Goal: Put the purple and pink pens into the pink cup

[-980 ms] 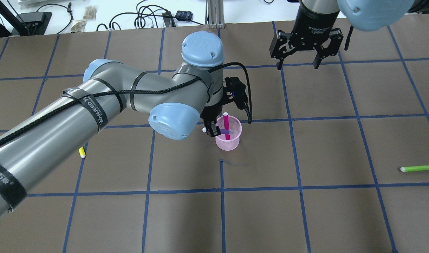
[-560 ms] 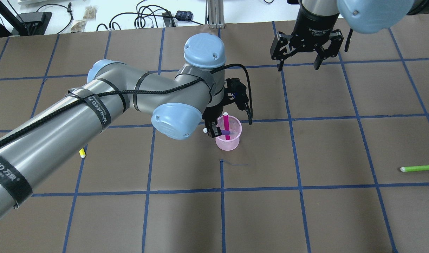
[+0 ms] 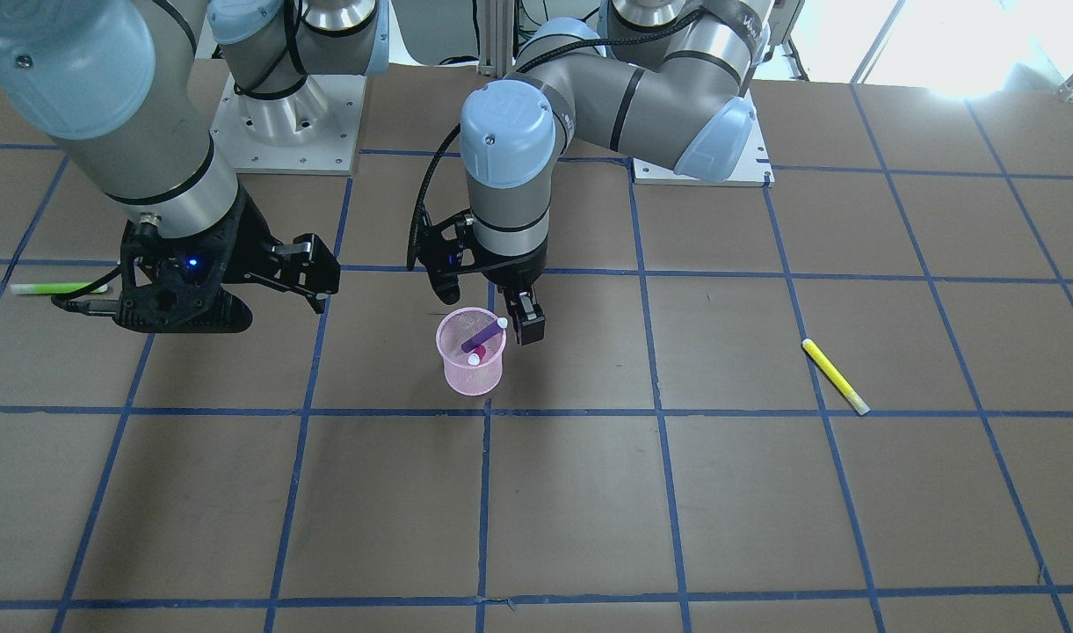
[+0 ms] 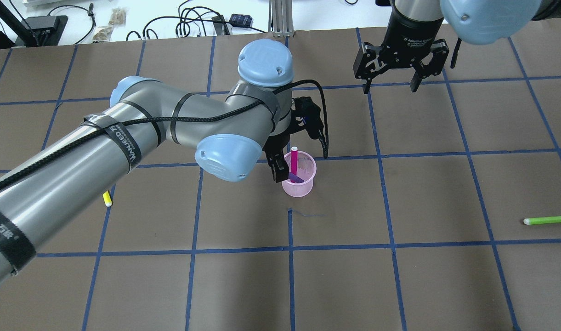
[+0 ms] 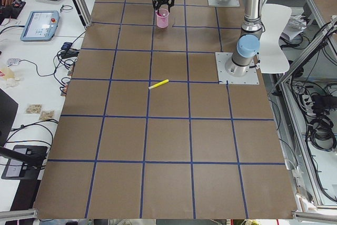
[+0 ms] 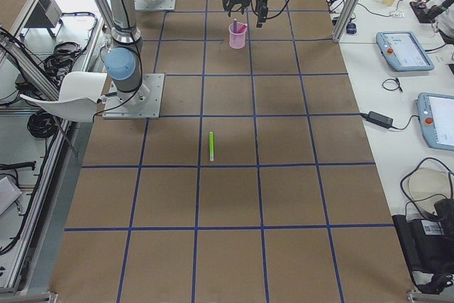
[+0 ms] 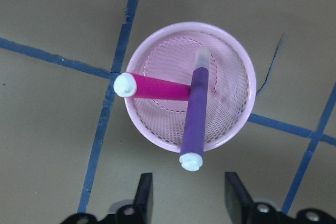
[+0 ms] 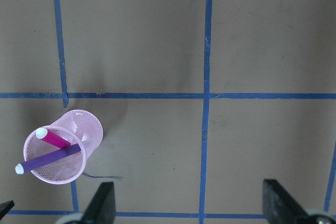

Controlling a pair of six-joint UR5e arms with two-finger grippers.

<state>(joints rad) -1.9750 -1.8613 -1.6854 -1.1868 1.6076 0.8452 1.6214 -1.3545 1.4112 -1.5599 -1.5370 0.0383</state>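
The pink mesh cup (image 4: 298, 184) stands near the table's middle. It also shows in the front view (image 3: 472, 374) and the left wrist view (image 7: 239, 66). The pink pen (image 4: 293, 161) and the purple pen (image 3: 483, 337) both lean inside it, crossed, caps over the rim. In the left wrist view the purple pen (image 7: 195, 114) lies over the pink pen (image 7: 157, 87). My left gripper (image 7: 189, 198) is open and empty, just above and beside the cup's rim (image 4: 278, 166). My right gripper (image 4: 390, 85) is open and empty, far off at the back right.
A yellow pen (image 4: 107, 199) lies on the table under my left arm; it also shows in the front view (image 3: 835, 376). A green pen (image 4: 549, 220) lies near the right edge. Cables and boxes sit beyond the table's far edge.
My left gripper held the purple pen tilted over the cup's rim; now it has let go, and the purple pen rests in the cup. The right arm barely moved.
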